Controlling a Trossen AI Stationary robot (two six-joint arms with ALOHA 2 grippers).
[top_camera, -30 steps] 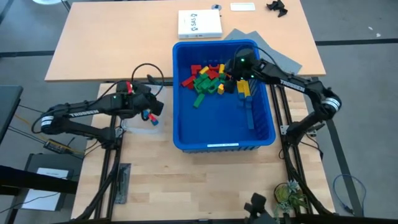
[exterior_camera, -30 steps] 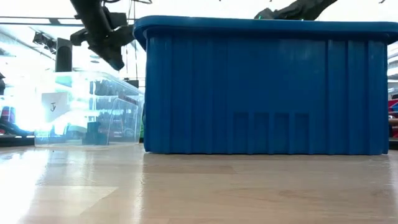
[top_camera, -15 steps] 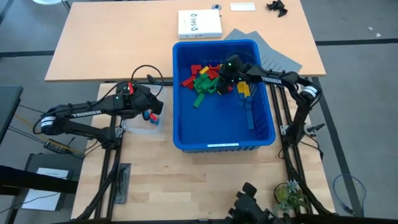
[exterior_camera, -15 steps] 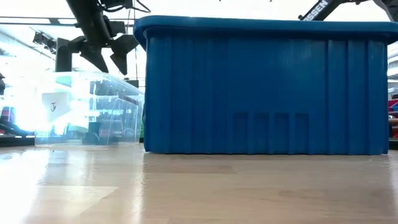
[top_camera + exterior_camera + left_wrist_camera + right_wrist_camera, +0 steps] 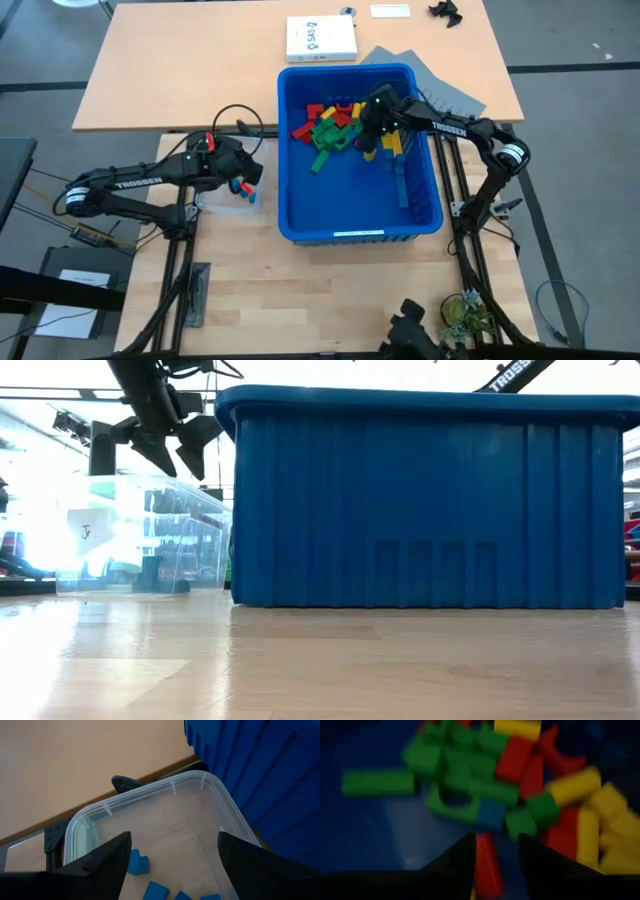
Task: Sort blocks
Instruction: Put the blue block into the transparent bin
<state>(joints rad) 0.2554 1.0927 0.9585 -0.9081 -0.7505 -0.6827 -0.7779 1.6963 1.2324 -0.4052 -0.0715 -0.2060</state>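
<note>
Looking into the blue bin (image 5: 300, 210), you see most of the blocks (image 5: 330, 132) heaped at its far end: green, red, yellow and a few blue ones, with one blue piece lying apart along the bin floor. Your right gripper (image 5: 372, 125) hangs low over that heap, its two fingers (image 5: 455, 862) a narrow gap apart with a red block (image 5: 487, 865) showing between them, though you cannot tell whether they pinch it. Several blue blocks (image 5: 137, 862) already lie in the clear tub (image 5: 150, 800) just beside the bin. Your left gripper (image 5: 165, 455) hovers above that tub with its fingers spread wide and nothing between them.
</note>
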